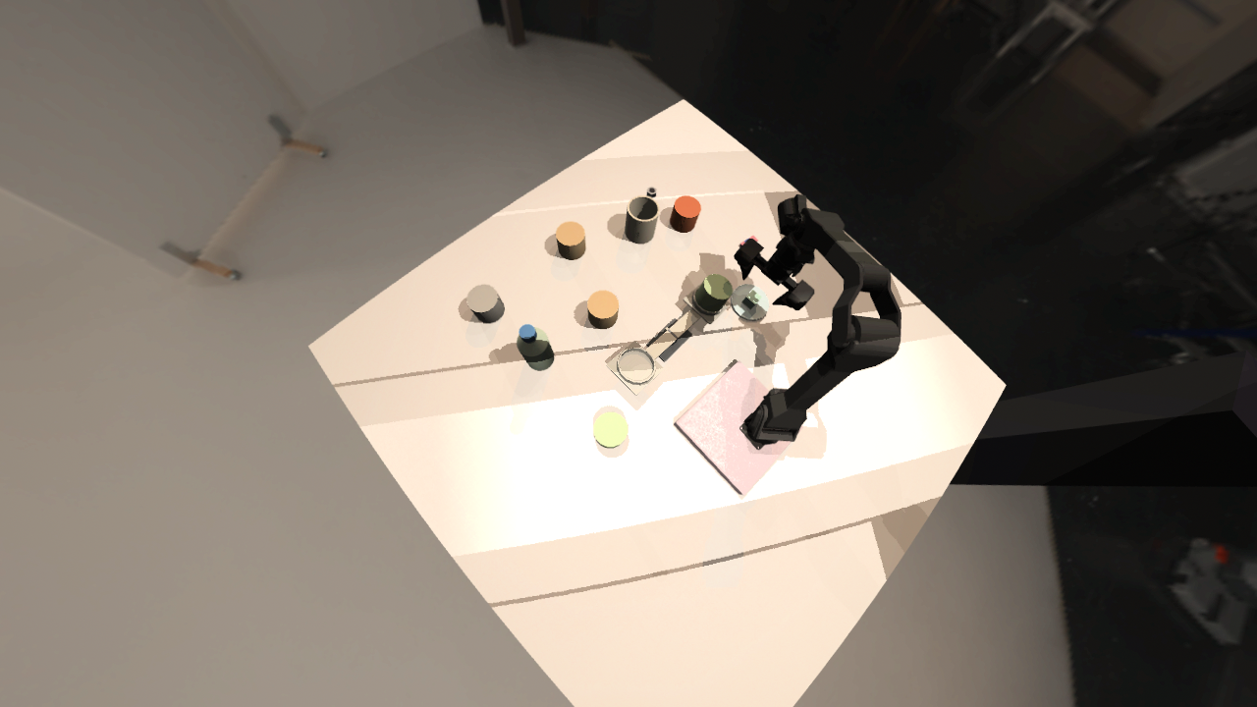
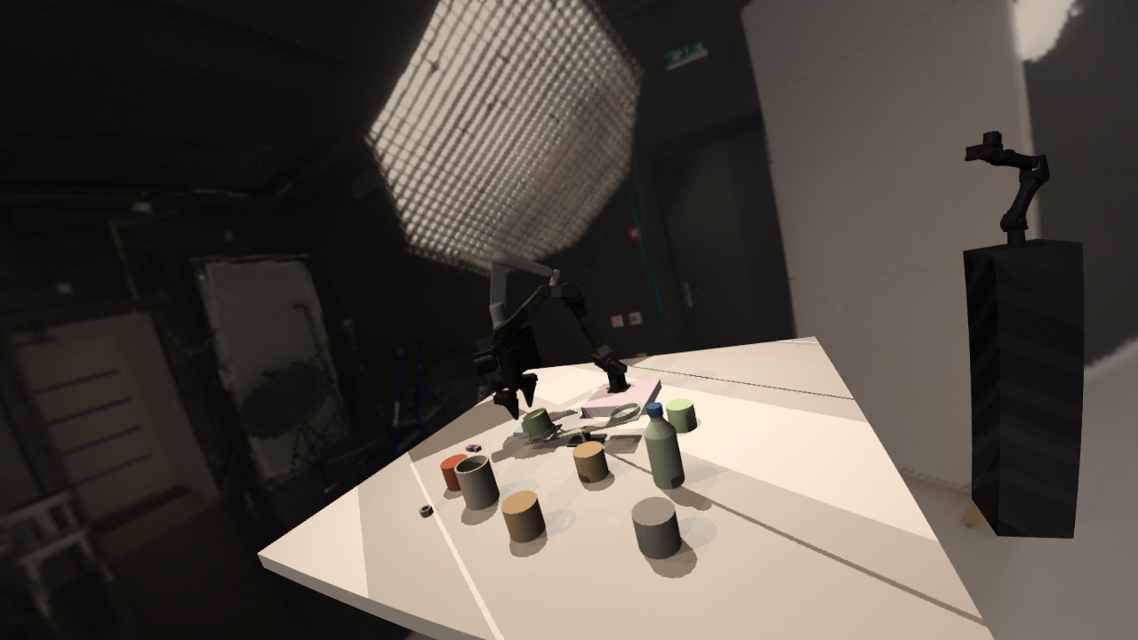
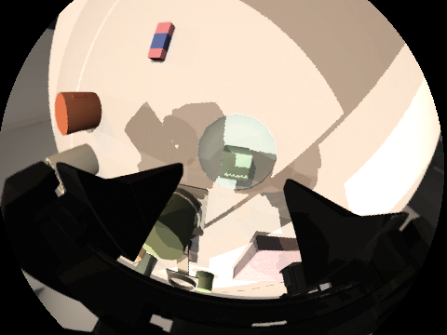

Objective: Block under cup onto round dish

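Black gripper point(image 1: 770, 277) point(image 2: 518, 410) point(image 3: 234, 177) spread nearly fully open, grasping nothing, above the dish point(image 1: 761, 309) point(image 3: 211, 140).

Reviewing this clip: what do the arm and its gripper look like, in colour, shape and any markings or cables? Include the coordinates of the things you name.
The arm point(image 1: 868, 341) point(image 2: 563, 292) is black throughout, with slim links and chunkier, rounded joint housings. The gripper point(image 1: 773, 275) point(image 2: 521, 405) point(image 3: 234, 177) is black too, with two angular fingers tapering to points. I can't make out any markings or cables on either.
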Robot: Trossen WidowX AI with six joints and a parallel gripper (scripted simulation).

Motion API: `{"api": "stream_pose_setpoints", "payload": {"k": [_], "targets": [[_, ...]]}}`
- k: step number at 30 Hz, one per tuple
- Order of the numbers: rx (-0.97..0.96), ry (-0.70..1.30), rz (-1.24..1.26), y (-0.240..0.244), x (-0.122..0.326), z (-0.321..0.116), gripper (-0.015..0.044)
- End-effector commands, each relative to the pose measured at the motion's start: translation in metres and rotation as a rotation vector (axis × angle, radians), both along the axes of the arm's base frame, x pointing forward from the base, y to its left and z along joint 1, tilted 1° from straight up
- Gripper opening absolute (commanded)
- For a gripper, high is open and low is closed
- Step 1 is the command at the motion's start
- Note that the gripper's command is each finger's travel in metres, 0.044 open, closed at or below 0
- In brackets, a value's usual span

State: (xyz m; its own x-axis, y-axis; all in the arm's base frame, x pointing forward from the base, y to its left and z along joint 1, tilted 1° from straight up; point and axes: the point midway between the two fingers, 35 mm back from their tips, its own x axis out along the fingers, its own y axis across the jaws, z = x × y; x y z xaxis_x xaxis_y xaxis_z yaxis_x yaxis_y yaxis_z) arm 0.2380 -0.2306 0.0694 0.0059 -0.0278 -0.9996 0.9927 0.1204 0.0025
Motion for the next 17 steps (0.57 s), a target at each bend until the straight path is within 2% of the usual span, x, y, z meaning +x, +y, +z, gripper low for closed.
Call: {"api": "stream_pose_setpoints", "payload": {"k": [1, 7, 17], "targets": [[-0.003, 0.002, 0.002, 0.001, -0.001, 0.013, 0.044], [-0.007, -0.007, 0.0, 0.003, -0.002, 0.055, 0.044], [-0.007, -0.007, 0.0, 0.003, -0.002, 0.056, 0.044]]}}
